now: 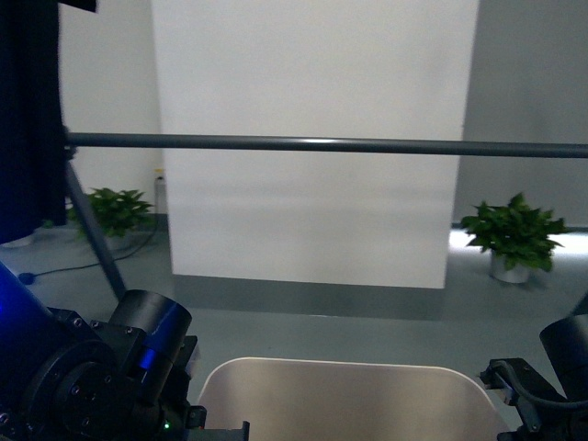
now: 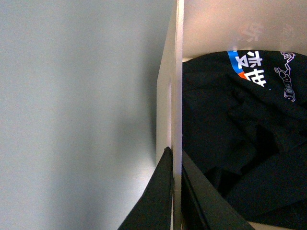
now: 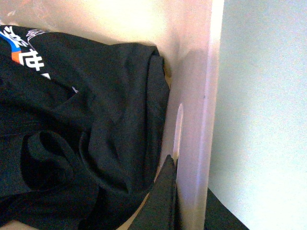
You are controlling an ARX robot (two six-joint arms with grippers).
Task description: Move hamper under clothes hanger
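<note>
Front: hamper (image 1: 340, 397) at bottom centre of frame, clothes hanger (image 1: 322, 144) bar crossing mid-frame above it.
L wrist: left gripper (image 2: 175, 160) jaws pinch hamper wall, black clothes (image 2: 240, 129) inside.
R wrist: right gripper (image 3: 189, 179) jaws clamp hamper wall too.

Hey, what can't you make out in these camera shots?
- Front view: the bottom edge cuts off most of the hamper; contents unseen.
- Front view: the clothes hanger runs past the right edge; a dark shape hides its left end.
- Wrist views: the edge cuts off print on the black garment.
- Wrist views: only fingertips of the left hand and right hand show.
</note>
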